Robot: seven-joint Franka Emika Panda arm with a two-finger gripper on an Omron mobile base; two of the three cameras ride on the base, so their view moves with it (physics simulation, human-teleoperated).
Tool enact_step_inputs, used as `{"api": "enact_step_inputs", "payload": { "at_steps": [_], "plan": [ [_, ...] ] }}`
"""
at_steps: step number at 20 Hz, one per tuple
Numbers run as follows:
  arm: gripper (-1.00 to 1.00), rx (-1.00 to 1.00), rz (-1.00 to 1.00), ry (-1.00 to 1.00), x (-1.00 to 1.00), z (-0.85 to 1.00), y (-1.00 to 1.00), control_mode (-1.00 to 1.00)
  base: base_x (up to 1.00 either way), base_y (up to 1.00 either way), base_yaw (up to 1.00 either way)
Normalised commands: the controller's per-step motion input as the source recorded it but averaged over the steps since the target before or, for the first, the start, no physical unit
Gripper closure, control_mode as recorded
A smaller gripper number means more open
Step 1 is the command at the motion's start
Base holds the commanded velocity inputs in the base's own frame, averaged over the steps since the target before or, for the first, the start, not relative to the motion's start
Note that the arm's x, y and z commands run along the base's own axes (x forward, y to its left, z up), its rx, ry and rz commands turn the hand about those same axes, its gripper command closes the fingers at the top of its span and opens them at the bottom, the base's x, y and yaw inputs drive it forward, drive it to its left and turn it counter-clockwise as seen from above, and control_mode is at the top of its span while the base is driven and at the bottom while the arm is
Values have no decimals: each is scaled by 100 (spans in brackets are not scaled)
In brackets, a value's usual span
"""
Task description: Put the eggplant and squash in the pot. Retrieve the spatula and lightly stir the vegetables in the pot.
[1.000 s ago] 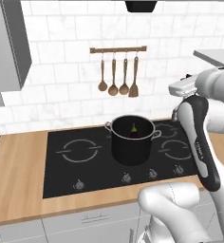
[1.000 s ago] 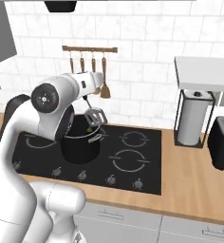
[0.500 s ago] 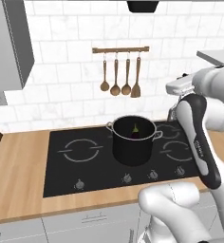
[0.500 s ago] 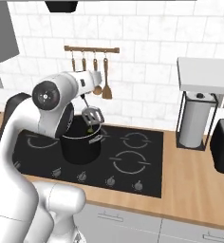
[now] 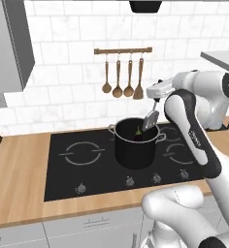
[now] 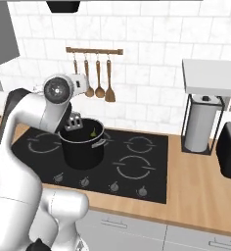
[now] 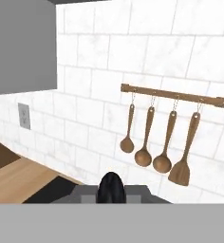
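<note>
Pot mouth partly blocked

The spatula (image 5: 150,120) leans over the pot (image 5: 136,144)'s right rim; the cooktop (image 5: 77,160) left lies free; hanging wooden utensils (image 5: 122,80) crowd the far wall.

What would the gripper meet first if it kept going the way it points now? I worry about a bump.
Probably the tiled wall, near the rack of wooden utensils; the hand view faces them. The gripper, shut on the spatula, seems well short of it, though depth is unclear.

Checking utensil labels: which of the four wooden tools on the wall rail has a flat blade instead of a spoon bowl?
The rightmost one, the wooden spatula: flat, flared blade. The other three, the wooden spoons, end in rounded bowls.
</note>
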Motion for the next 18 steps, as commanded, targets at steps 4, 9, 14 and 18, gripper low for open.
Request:
{"api": "enact_step_inputs", "payload": {
  "at_steps": [4, 9, 14, 18],
  "plan": [
    [100, 0, 7, 1, 39, -59, 31, -100, 0, 0, 0],
    [100, 0, 0, 0, 66, -46, 6, -100, 0, 0, 0],
    [100, 0, 0, 6, 60, -52, 6, -100, 0, 0, 0],
    [100, 0, 0, 5, 57, -39, 18, -100, 0, 0, 0]
  ]
}}
